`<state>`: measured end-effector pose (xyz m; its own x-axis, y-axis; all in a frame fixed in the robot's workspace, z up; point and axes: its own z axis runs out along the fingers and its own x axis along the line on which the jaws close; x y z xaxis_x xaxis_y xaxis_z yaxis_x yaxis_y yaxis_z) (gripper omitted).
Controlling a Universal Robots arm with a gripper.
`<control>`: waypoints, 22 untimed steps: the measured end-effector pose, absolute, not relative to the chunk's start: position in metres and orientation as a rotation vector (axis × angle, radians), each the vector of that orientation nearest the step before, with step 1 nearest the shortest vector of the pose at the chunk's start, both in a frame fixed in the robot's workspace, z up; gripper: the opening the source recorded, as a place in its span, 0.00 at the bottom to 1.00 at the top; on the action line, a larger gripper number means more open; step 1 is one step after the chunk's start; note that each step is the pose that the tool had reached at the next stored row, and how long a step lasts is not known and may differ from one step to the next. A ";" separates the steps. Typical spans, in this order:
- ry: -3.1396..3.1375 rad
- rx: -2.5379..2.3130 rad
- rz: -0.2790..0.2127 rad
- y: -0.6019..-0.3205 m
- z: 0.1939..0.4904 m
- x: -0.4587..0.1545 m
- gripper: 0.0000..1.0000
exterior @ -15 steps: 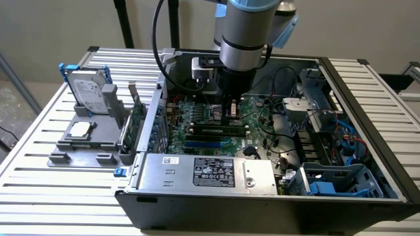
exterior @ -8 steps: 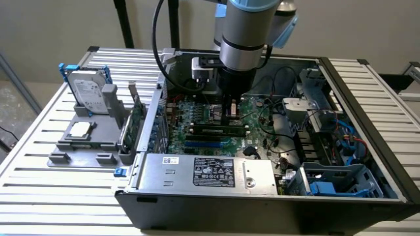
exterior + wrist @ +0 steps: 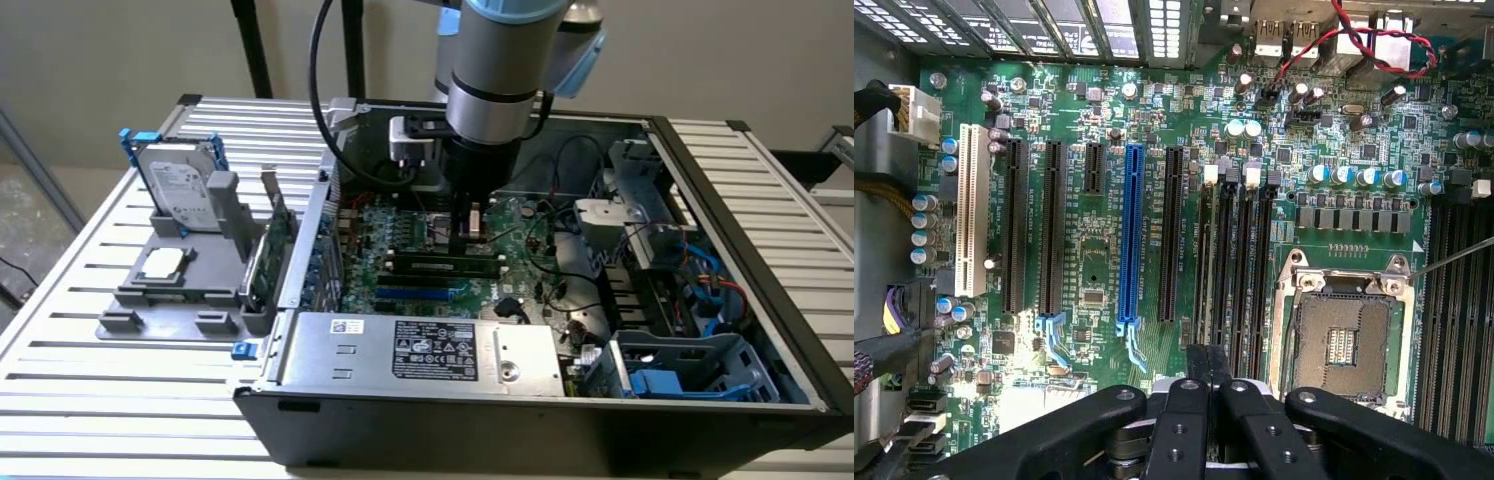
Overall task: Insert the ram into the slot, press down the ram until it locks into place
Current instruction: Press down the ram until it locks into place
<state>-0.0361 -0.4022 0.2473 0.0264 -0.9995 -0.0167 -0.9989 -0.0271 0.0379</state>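
The ram (image 3: 434, 266) stands on edge among the black memory sockets on the motherboard (image 3: 1084, 120), inside the open computer case (image 3: 534, 430), which sits on the slatted metal surface (image 3: 80, 400). Its long axis runs from the exterior view's left to that view's right, parallel to the blue socket (image 3: 414, 293) just beside it. It looks low and level, so I judge it is in the slot (image 3: 1210, 215), though the end clips are too small to show whether they have locked. The gripper (image 3: 467, 240) hangs straight above the stick, toward the half on the exterior view's right, with its tips at or just on the top edge. In the wrist view the jaws are pressed together, with only a thin seam between them. They line up with the leftmost of the four parallel black sockets next to the bare CPU socket (image 3: 1342, 340). I cannot tell whether the stick's edge is pinched in that seam. The power supply (image 3: 414, 348) carries a white barcode sticker and a black label with marks too small to read. The label on the hard drive (image 3: 180, 185) on the grey fixture outside the case is also unreadable.
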 end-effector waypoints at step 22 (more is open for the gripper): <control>-2.180 2.239 -0.059 -0.395 0.240 -0.040 0.11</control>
<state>-0.0404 -0.3953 0.2401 0.0266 -0.9995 -0.0154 -0.9989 -0.0271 0.0379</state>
